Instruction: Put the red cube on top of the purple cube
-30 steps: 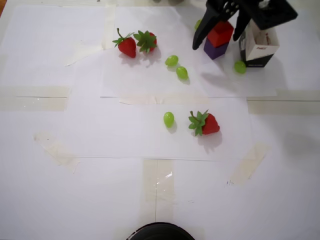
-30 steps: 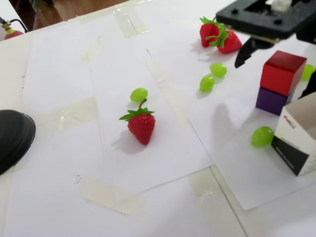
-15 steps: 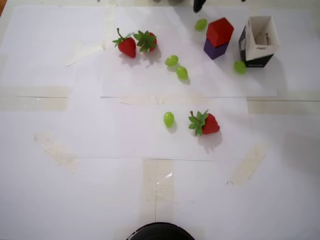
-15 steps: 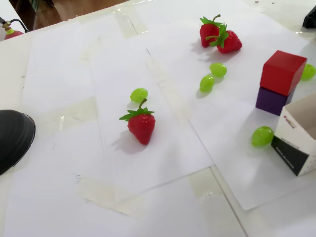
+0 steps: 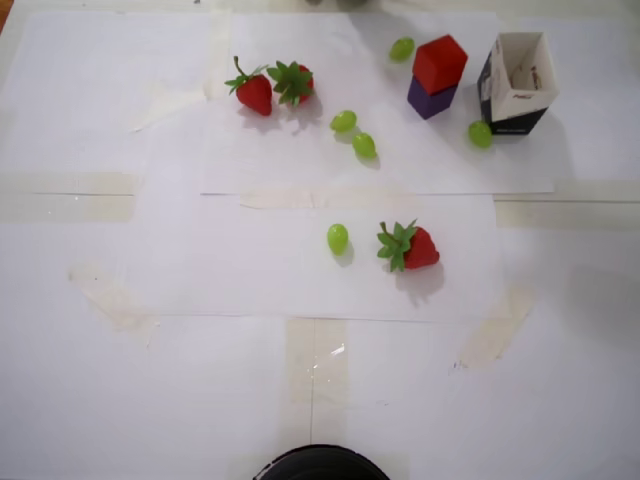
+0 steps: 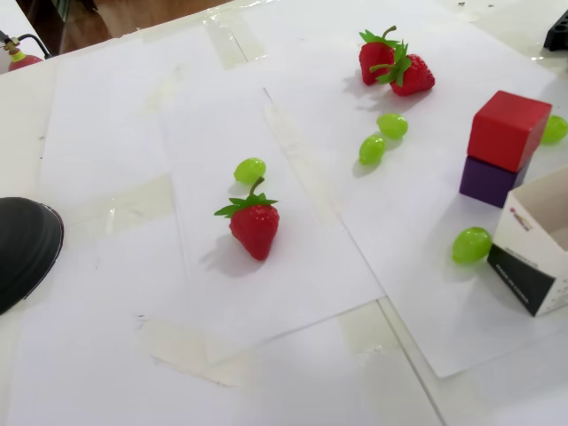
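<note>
The red cube (image 5: 440,62) sits on top of the purple cube (image 5: 430,99) at the back right of the overhead view. In the fixed view the red cube (image 6: 508,130) rests squarely on the purple cube (image 6: 490,182) at the right. A dark part of the gripper or arm just shows at the back edge of the overhead view.
A black-and-white open paper box (image 5: 516,82) stands right of the stack, also in the fixed view (image 6: 538,245). Three strawberries (image 5: 254,92) (image 5: 293,82) (image 5: 408,247) and several green grapes (image 5: 338,238) lie on white paper sheets. A dark round object (image 5: 320,464) sits at the front edge.
</note>
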### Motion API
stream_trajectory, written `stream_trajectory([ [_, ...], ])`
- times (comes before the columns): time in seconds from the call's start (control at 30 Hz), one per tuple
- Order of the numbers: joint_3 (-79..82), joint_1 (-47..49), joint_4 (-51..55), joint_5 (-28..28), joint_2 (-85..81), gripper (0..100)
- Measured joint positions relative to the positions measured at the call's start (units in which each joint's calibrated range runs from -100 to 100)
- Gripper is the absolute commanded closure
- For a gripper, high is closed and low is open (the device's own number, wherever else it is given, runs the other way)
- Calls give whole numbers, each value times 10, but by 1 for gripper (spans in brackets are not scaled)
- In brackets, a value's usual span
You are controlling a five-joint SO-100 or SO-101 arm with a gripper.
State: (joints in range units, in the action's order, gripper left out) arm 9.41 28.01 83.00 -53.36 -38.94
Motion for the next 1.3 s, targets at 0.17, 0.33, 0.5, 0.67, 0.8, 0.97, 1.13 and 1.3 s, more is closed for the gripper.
stream_trajectory([
  [0.17, 74, -70, -46, 8, -104, 63],
  [0.33, 191, -125, -81, 8, -234, 72],
  [0.5, 283, -157, -85, 7, -345, 86],
  [0.67, 340, -184, -85, 7, -404, 94],
  [0.8, 373, -201, -85, 13, -430, 100],
  [0.97, 410, -226, -66, 18, -478, 100],
  [1.13, 456, -241, -40, 31, -521, 100],
  [1.3, 529, -252, -31, 43, -568, 100],
])
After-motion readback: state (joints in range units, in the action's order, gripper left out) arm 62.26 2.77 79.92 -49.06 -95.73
